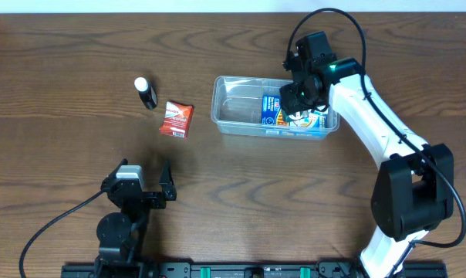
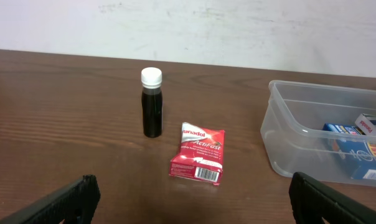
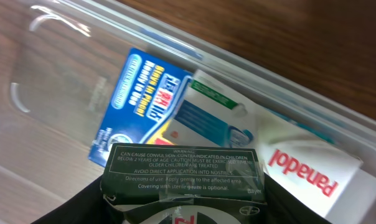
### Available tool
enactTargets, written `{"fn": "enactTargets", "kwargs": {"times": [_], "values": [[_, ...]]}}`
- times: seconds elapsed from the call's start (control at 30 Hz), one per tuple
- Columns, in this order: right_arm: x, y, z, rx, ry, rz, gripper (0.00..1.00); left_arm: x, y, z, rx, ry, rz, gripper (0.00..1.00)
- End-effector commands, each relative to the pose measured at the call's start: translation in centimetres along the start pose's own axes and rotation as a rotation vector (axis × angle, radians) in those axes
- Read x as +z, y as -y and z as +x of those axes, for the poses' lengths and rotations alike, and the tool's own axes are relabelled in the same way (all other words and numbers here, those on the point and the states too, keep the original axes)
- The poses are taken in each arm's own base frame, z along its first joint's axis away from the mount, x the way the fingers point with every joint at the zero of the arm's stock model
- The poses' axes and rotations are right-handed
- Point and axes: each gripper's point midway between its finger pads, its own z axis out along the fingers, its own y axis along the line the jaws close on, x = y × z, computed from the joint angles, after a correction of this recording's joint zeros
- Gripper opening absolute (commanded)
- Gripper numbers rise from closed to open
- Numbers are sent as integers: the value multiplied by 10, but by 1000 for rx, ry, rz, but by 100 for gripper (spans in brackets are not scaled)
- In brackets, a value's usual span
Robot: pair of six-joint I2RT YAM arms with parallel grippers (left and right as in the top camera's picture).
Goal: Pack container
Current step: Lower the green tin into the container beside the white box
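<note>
Right claw (image 3: 185,214) sits over the right end of the container, seemingly clenched on a dark green cardboard box (image 3: 185,168) with white print; the contact points are cropped, so the grip isn't certain. Under it lie a blue printed packet (image 3: 135,102) and a white Panadol carton (image 3: 306,171). Clear rectangular plastic container (image 1: 234,108) lies upper-centre on the brown wooden worktop (image 1: 79,46), open side up, long axis left-right in the overhead view. Well to its left: red Panadol sachet (image 1: 176,119) and a small dark bottle with a white cap (image 1: 146,93), upright. Left claw (image 1: 145,176) near the front edge, released wide, empty.
</note>
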Motion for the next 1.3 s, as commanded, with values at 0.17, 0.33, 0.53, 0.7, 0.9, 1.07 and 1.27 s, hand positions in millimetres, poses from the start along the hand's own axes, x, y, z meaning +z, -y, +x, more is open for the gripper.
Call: {"fn": "enactTargets", "kwargs": {"times": [0.17,0.33,0.53,0.7,0.9,1.07,1.27], "values": [[-10,-39,-18,-14,70,-80,50,3,0,14,13,-32,6,98],[-9,-55,-22,-34,94,-88,50,3,0,14,13,-32,5,98],[-9,-60,-28,2,119,-75,47,3,0,14,13,-32,6,98],[-8,-55,-29,44,123,-46,45,3,0,14,13,-32,5,98],[0,-54,-23,102,93,-45,45,3,0,14,13,-32,5,98],[13,-57,-15,97,51,-41,46,3,0,14,13,-32,5,98],[28,-56,-2,110,-9,-29,47,3,0,14,13,-32,5,98]]}}
